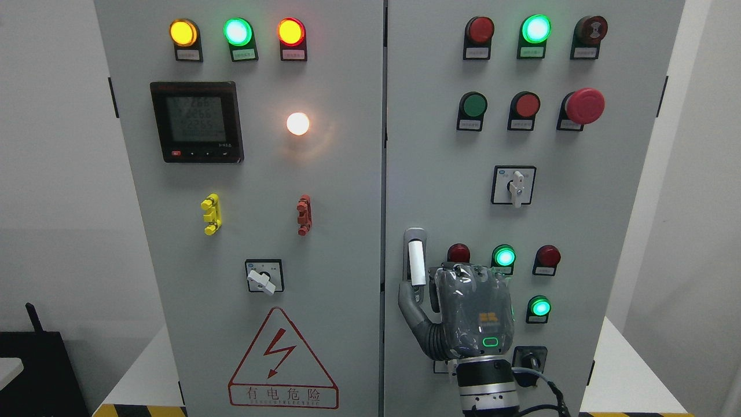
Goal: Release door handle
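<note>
Door handle: you'll find the white door handle standing upright in its grey recessed plate on the right cabinet door, near that door's left edge and just right of the seam between the two doors.
Right hand: your right hand is raised in front of the right cabinet door, its back toward the camera, a green light ring glowing low on the back of it.
Arm: the forearm comes up from the bottom edge right of the middle, close to vertical, with a cable looping off its right side.
Thumb: the thumb stretches up and left, its tip right under the lower end of the door handle; you cannot tell from this view whether they touch.
Fingers: the other fingers bend forward toward the panel just right of the door handle; you cannot tell whether they close on it.
Around the hand: a lit green lamp sits just above the knuckles, with a dark red lamp to its left.
Left cabinet door: a red lightning warning triangle marks its lower part.
</note>
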### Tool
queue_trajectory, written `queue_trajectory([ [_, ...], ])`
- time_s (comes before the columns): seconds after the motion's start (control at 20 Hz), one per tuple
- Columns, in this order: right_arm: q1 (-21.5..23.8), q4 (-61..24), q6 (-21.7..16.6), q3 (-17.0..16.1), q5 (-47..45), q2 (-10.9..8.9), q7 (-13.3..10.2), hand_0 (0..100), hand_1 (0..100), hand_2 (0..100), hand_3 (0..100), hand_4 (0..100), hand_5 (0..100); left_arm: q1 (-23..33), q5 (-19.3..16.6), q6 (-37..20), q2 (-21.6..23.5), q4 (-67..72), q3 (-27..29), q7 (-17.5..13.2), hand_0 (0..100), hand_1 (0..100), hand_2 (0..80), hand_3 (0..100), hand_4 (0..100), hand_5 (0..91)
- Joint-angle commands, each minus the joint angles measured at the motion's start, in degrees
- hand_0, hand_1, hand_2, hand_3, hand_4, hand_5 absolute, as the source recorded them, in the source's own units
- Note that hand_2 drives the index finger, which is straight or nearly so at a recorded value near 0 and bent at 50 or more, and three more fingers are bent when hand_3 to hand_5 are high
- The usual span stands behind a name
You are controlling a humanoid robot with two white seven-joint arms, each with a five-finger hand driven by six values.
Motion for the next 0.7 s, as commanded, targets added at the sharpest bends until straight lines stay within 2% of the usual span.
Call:
queue_trajectory([
  [0.0,0.07,0.06,0.04,-0.20,-0.01,0.00,0.02,55,49,100,100,100,97,0.00,-1.58,-0.05,0.00,-0.53,0.00,0.04,12,39,0.0,0,0,0.0],
  [0.3,0.07,0.06,0.13,-0.55,-0.01,0.00,-0.06,62,45,100,100,100,97,0.00,-1.58,-0.05,0.00,-0.53,0.00,0.04,12,39,0.0,0,0,0.0],
  [0.65,0.16,-0.11,0.13,-1.34,-0.01,0.09,-0.06,64,44,100,100,100,97,0.00,-1.58,-0.05,0.00,-0.53,0.00,0.04,12,39,0.0,0,0,0.0],
])
